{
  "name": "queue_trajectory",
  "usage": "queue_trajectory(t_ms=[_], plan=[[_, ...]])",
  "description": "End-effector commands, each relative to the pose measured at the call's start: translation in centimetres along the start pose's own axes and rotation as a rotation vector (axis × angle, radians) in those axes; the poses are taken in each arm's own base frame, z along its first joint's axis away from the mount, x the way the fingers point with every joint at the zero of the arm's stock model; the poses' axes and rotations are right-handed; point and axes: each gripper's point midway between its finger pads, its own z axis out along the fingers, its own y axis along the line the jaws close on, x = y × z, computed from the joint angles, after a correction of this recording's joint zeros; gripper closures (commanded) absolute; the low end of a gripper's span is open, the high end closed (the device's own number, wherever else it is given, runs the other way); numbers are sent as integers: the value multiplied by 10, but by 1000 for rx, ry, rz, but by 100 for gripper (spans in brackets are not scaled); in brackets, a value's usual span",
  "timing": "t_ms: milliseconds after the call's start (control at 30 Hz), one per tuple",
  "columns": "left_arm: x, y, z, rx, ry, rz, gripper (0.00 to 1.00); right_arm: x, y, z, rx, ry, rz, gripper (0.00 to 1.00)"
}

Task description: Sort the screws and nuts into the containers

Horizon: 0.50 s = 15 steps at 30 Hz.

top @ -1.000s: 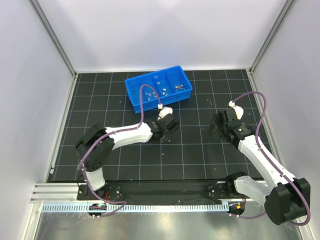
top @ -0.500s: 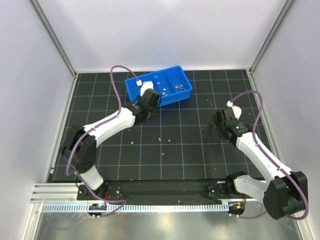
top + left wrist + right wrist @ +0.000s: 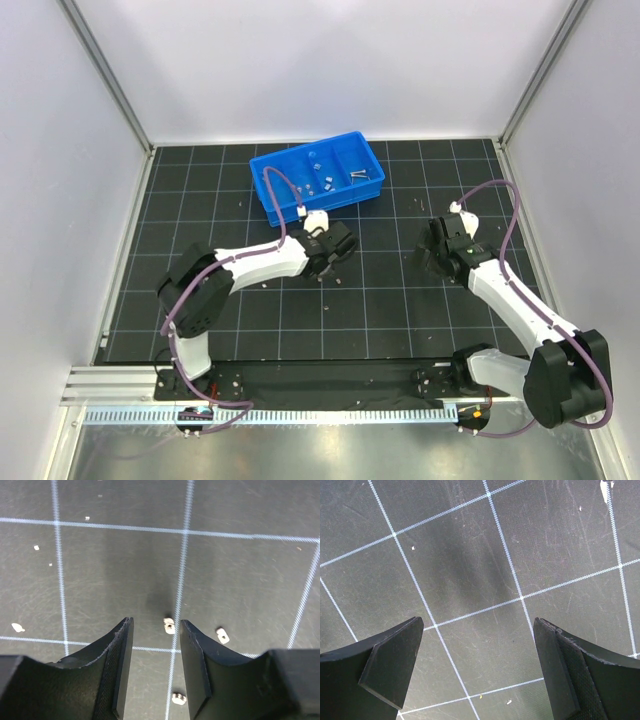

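Left claw (image 3: 154,630): we see it half spread, a nut (image 3: 169,625) lying between its tips.
Right claw (image 3: 477,630): we see it spread wide over the surface (image 3: 470,555).

Bright blue tray (image 3: 350,200) sits skewed at twelve o'clock on the mat (image 3: 400,300). Shiny nuts (image 3: 312,186) fill its middle sections, slender screws (image 3: 358,176) lie toward three o'clock. Three loose nuts (image 3: 169,625) lie scattered on the mat.
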Motion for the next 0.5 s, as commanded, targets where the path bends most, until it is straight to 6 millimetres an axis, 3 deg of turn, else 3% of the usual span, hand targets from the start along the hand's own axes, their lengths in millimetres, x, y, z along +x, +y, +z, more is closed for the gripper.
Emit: queue_trajectory(t_ms=[0, 267, 467], plan=[[-6, 7, 1, -53, -39, -84, 56, -13, 2, -5, -14, -53, 13, 0], [15, -9, 10, -32, -4, -69, 60, -12, 2, -3, -12, -51, 5, 1], [26, -2, 15, -51, 17, -85, 60, -11, 1, -2, -8, -50, 5, 1]])
